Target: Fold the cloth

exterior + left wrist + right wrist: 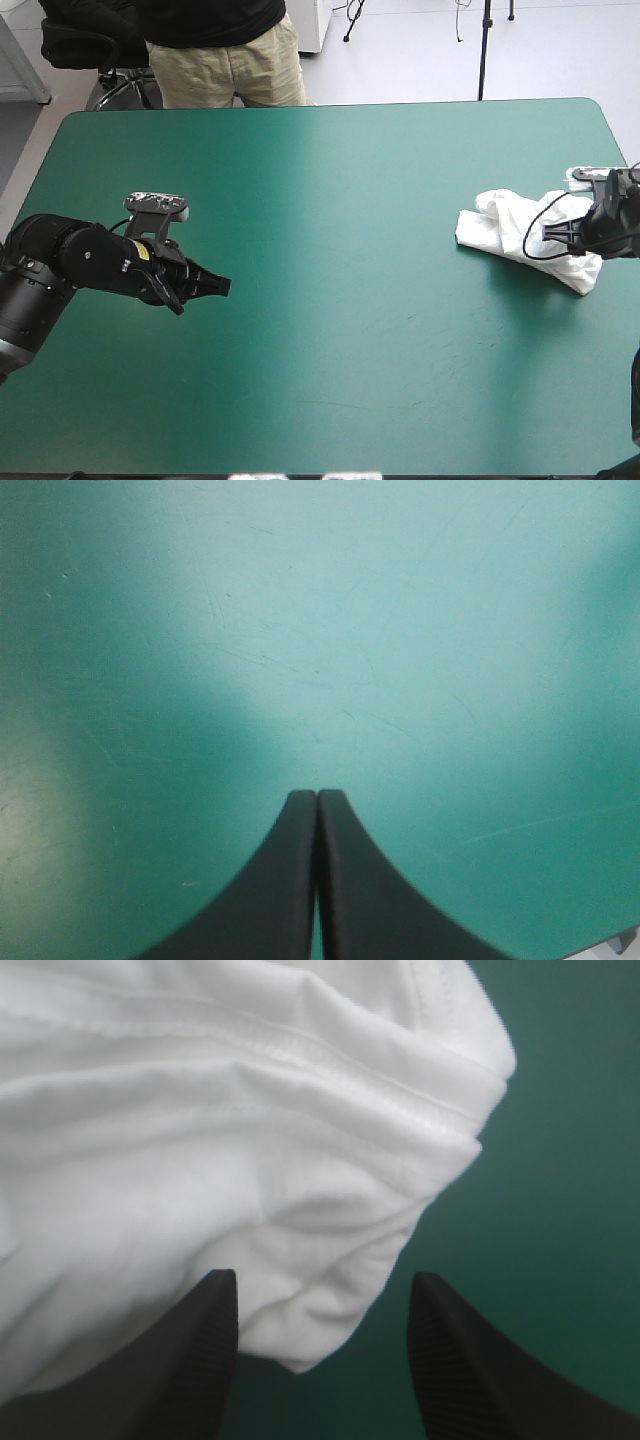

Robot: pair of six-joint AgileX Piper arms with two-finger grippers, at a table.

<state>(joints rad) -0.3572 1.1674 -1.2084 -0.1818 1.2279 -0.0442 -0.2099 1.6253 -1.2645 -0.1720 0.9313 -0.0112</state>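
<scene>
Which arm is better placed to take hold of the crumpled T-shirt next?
Right. The right pincer is open at the edge of the T-shirt; the left pincer is shut over bare teal-green cover, well away from it.

The left arm [70, 262] is black, built from thick round segments, and has a small yellow label [141, 252] just behind the left gripper [222, 285]. The right gripper [323, 1277] has black fin-shaped fingers [470, 1380] with fine ribs.
</scene>
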